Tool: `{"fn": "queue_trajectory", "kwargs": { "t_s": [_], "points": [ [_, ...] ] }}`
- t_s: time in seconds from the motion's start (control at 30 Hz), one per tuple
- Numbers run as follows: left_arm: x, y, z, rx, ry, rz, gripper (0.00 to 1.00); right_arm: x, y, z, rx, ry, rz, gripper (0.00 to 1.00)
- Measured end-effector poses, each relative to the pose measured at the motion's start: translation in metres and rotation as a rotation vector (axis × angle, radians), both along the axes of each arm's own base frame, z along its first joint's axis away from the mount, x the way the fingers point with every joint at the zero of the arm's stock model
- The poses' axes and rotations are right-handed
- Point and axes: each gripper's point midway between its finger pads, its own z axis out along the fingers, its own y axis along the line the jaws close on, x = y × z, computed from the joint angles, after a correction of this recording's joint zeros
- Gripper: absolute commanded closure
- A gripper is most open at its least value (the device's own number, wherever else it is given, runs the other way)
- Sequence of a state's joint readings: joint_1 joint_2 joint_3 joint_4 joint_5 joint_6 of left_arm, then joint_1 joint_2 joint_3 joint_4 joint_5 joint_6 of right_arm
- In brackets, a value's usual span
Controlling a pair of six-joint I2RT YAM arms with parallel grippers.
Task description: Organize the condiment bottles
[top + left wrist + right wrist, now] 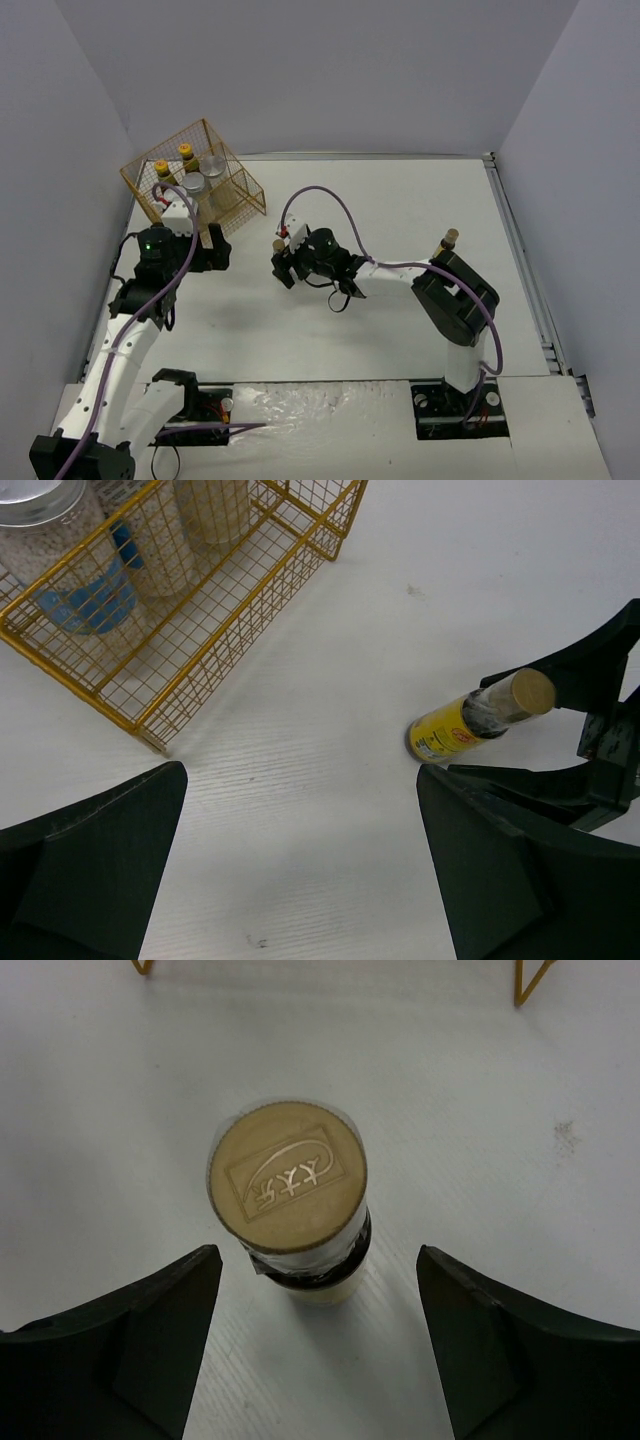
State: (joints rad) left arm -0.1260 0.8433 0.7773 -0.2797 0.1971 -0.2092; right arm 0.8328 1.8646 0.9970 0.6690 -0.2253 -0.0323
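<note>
A yellow wire basket (240, 190) at the far left holds two dark bottles with yellow caps (160, 168) and two clear jars with silver lids (193, 183). A slim dark bottle with a tan cap and yellow label (278, 245) stands upright on the table near the middle. My right gripper (284, 264) is open around it. In the right wrist view the bottle (288, 1175) stands between the fingers (315, 1260), touching neither. My left gripper (222, 252) is open and empty (300, 772), just in front of the basket (200, 650). It sees that bottle (470, 720).
Another tan-capped bottle (447, 240) stands at the right, behind my right arm's elbow. White walls close in the table on three sides. The basket's feet (530, 980) show at the top of the right wrist view.
</note>
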Motion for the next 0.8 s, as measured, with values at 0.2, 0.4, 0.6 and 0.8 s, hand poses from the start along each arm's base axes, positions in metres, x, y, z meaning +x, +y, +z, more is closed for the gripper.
{"fn": "queue_trajectory", "kwargs": {
  "t_s": [0.2, 0.4, 0.6, 0.8],
  "points": [
    [-0.002, -0.02, 0.0, -0.019, 0.004, -0.063, 0.03, -0.01, -0.009, 0.011, -0.03, 0.008, 0.006, 0.0],
    [-0.004, -0.056, -0.008, -0.041, 0.032, -0.125, 0.03, -0.02, -0.045, 0.08, 0.013, -0.089, -0.075, 0.0],
    [0.0, -0.093, -0.021, 0.01, 0.038, -0.154, 0.03, -0.029, -0.109, 0.11, 0.01, -0.124, -0.287, 0.0],
    [0.008, -0.123, -0.037, 0.07, 0.028, -0.156, 0.11, -0.049, -0.185, 0.123, 0.044, -0.13, -0.5, 0.0]
  ]
}}
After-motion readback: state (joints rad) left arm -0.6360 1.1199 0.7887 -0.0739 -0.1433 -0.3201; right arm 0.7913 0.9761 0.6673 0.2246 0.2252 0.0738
